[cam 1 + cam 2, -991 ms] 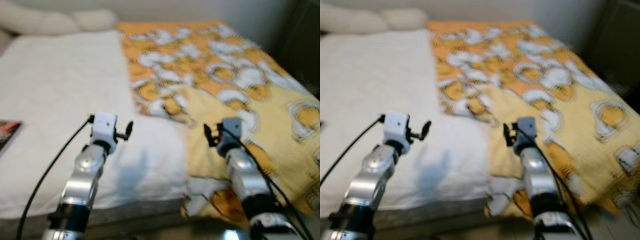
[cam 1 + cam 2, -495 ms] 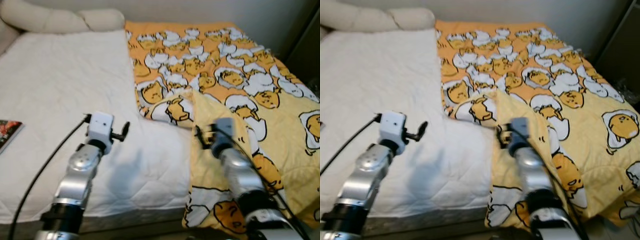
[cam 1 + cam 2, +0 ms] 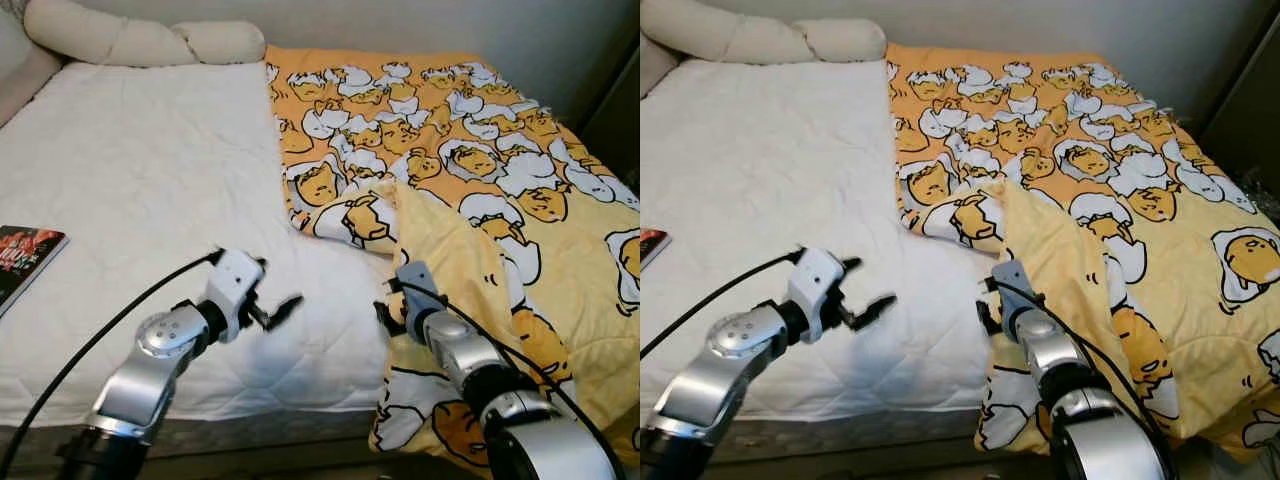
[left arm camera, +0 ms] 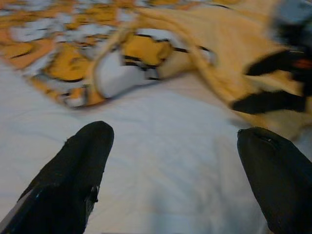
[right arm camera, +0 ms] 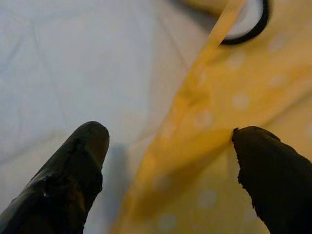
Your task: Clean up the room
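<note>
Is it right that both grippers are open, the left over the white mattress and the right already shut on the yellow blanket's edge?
Not quite. The right gripper is open too, its fingers straddling the yellow blanket edge, as the right wrist view shows. The left gripper is open over the white mattress.

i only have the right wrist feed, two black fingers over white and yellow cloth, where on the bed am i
Observer: The right gripper is at the folded-back edge of the yellow blanket, near the foot of the bed, where the blanket meets the white mattress pad.
Operator: fingers look open here, anything between them
Observer: Open, yes. The blanket's edge runs under the gap, not pinched.
Operator: where's the left one
Observer: The left gripper hovers open over the white pad, pointing toward the blanket fold.
Operator: anything else lying on the bed
Observer: A book lies at the robot's far left edge of the pad, and pillows sit at the head.
</note>
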